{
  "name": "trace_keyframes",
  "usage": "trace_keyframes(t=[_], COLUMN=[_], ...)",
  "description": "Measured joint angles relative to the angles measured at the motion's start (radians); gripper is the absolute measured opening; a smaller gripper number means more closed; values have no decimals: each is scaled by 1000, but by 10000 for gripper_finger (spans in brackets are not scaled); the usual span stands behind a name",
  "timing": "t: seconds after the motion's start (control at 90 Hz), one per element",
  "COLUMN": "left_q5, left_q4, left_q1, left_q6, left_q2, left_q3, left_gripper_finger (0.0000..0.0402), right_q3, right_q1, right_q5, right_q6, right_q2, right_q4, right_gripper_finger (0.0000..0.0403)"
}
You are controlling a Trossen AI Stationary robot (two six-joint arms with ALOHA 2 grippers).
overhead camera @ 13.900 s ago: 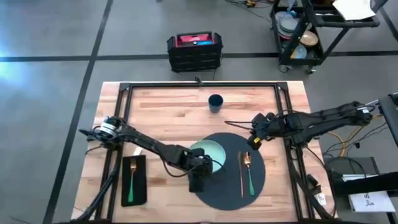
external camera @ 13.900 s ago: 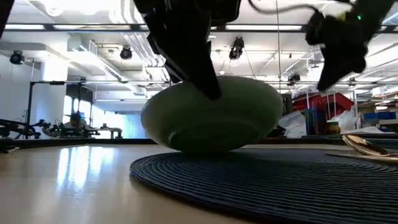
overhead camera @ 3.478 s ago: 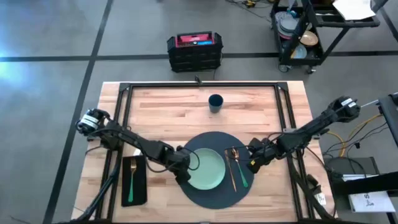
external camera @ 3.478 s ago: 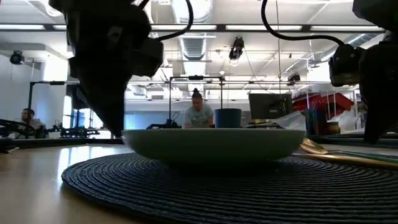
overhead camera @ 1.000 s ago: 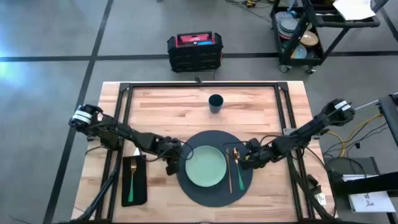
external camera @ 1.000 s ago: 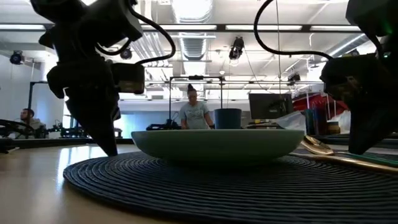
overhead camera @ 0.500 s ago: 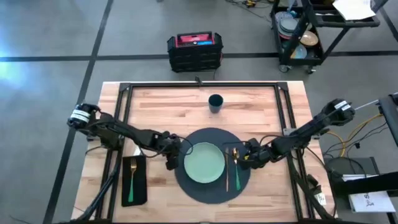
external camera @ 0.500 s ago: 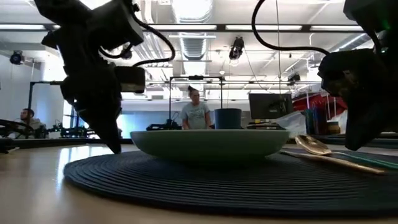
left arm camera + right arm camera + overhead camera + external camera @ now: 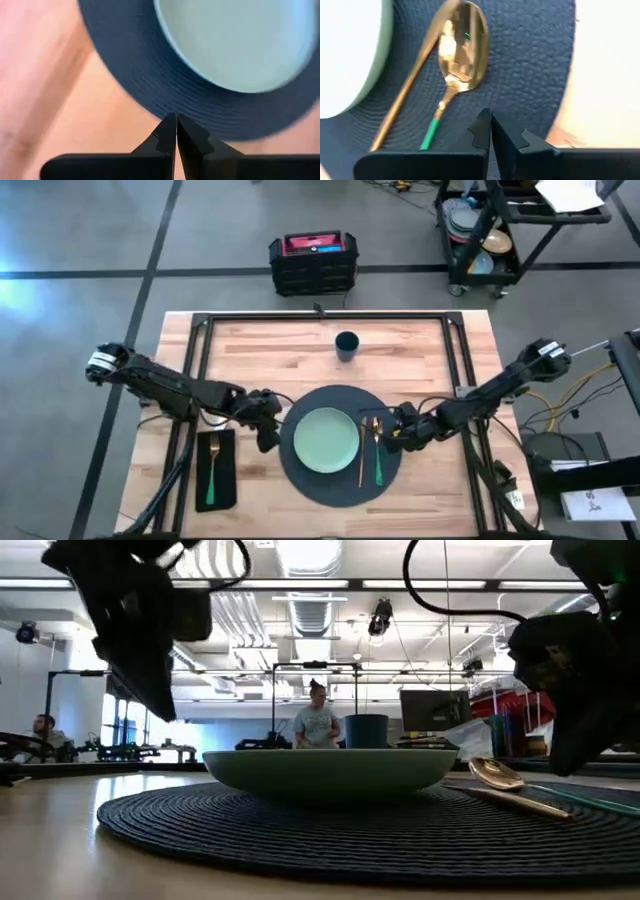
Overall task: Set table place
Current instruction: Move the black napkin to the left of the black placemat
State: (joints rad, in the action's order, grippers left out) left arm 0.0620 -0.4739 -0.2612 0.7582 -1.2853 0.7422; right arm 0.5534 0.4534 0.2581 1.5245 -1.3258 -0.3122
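Observation:
A pale green plate (image 9: 325, 442) sits on the dark round placemat (image 9: 340, 485). On the mat right of the plate lie a gold knife (image 9: 362, 452) and a green-handled gold spoon (image 9: 462, 45). A black napkin (image 9: 226, 475) with a fork (image 9: 212, 470) on it lies at the near left. A dark blue cup (image 9: 347, 344) stands toward the far edge. My left gripper (image 9: 176, 117) is shut and raised off the table, just left of the mat's left edge. My right gripper (image 9: 491, 114) is shut over the mat's right margin, beside the spoon. My right gripper points its shut fingertips down at the placemat's right margin (image 9: 530, 75), right of the spoon. Whether they touch the mat cannot be told.
A black rail frame (image 9: 320, 317) runs around the tabletop. A black crate (image 9: 312, 262) and a cart of dishes (image 9: 480, 230) stand on the floor beyond the far edge. People (image 9: 318, 725) are in the room behind.
My left gripper has come up off the placemat's left edge and gone toward the table's left edge. The placemat, with plate and cutlery, has slid a little to the left and toward the far edge.

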Motion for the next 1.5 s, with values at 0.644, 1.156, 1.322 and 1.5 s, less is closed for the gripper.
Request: trace_keyframes(t=[0.644,1.156,1.322,1.5], left_q5=[-98,-162,-157,-158], left_q4=[-282,-389,-398,-410], left_q1=[-246,-273,-311,-372], left_q6=[392,536,583,683], left_q2=[0,0,0,0], left_q3=[1,1,-1,-29], left_gripper_finger=[0,0,0,0], right_q3=[293,514,524,526], right_q1=[-43,-101,-101,-74], right_q5=[313,363,382,525], right_q6=[-404,-624,-684,-713], right_q2=[65,65,64,67], right_q4=[-4,-193,-182,-170], right_gripper_finger=[0,0,0,0])
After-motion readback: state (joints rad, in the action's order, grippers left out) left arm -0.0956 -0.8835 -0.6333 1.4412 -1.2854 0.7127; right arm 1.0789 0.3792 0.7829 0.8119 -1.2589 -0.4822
